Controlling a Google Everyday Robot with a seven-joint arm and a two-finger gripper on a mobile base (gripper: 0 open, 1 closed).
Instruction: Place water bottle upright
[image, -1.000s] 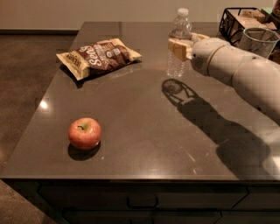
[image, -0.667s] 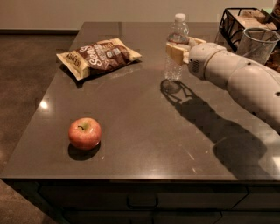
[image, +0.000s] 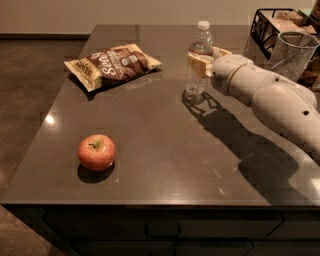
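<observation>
water bottle (image: 200, 41) lower, upright | hand (image: 198, 64) opening around it | basket (image: 272, 10) holds tan items

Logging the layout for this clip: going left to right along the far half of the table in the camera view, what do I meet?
Chip bag → water bottle, standing upright with the gripper opening at its label band → clear cup.

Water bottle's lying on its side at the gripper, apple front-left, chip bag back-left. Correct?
One thing is off: the water bottle stands upright on the table, not on its side, as the camera view shows. The rest holds: the gripper is at its label band, the apple is front-left, and the chip bag is back-left.
</observation>
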